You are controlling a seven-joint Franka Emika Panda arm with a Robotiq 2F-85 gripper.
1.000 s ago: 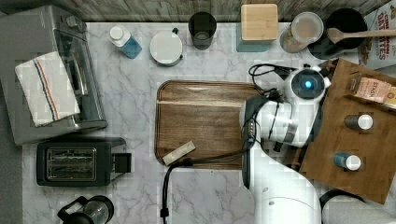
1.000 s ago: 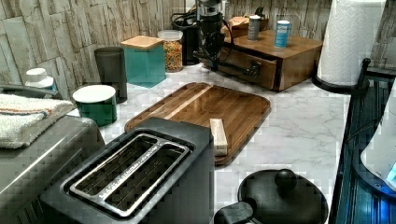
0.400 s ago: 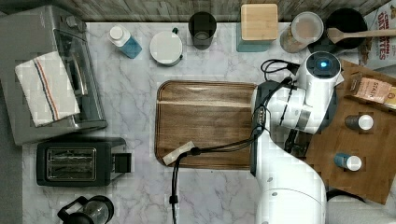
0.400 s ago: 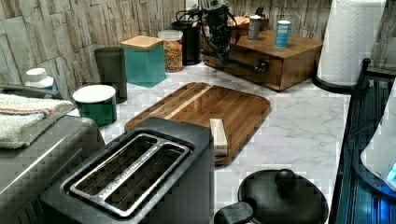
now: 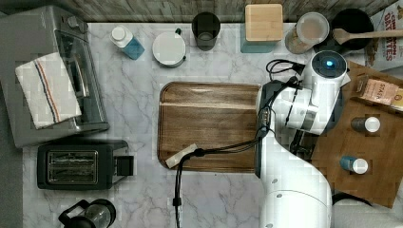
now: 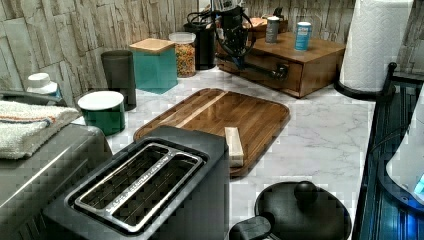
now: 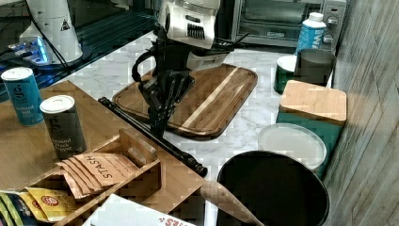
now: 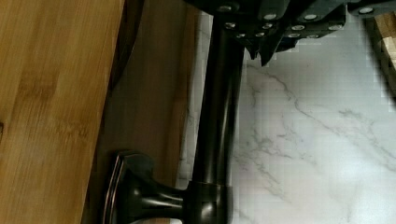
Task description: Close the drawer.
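Since a second ago my arm has pushed toward the top view's right, and the drawer (image 6: pixel 270 67) sits almost flush in its wooden cabinet (image 6: pixel 320 50), right of the serving tray (image 6: pixel 220 115) in the left view. My gripper (image 7: pixel 159 123) touches the handle bar (image 8: pixel 219 102); its fingers are closed.

Tea packets (image 7: pixel 104 170), wooden rack, right view: "STASH" printed on the paper sachets.
Dark tin (image 7: pixel 63 125), right view: white lettering, looks like "ground", rest too small to read.
Blue tin (image 7: pixel 22 96), right view: white lettering, looks like "iodized salt".
Box (image 5: pixel 388 33), top view's right edge: red caps, partly cut off, "…ATES" legible.
Robot base (image 7: pixel 54 28), right view: black triangle warning sign w/ mark inside.
Bottle (image 7: pixel 309 34) by oven, right view: label text too small to read.
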